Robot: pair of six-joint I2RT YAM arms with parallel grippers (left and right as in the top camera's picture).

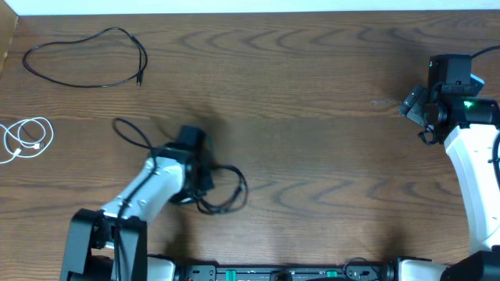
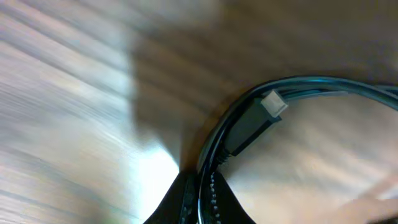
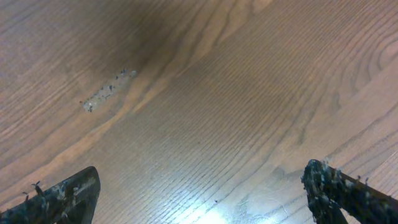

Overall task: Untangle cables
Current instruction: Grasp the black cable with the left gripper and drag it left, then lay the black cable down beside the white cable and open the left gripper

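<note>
Bench (image 1: 312,94): dark brown wood grain, fills the overhead view.

Left arm (image 1: 144,191): white and black, reaches from the near edge toward the bench's left-centre.

Right arm (image 1: 473,168): white and black, stands along the right edge, well apart from all cables.

Left end effector (image 2: 198,194): jaws pinched together on the tangled black cable (image 1: 244,186), strands running up between the fingertips in the left wrist view.

Right end effector (image 3: 205,199): jaws spread wide, holding nothing, over bare wood at the far right.

Tangled black cable: left-centre of the bench, under and around the left end effector; one loop lies to its right.

Loose black cable (image 1: 117,30): one open loop, far left corner, apart from the others.

White cable (image 1: 31,139): small coil at the left edge, nearer than the loose black cable.

Plug (image 2: 249,127): black body with a pale tip, lying among the tangled black cable's strands.

Scuff mark (image 3: 109,90): pale fleck on the wood, just left of the right end effector.
</note>
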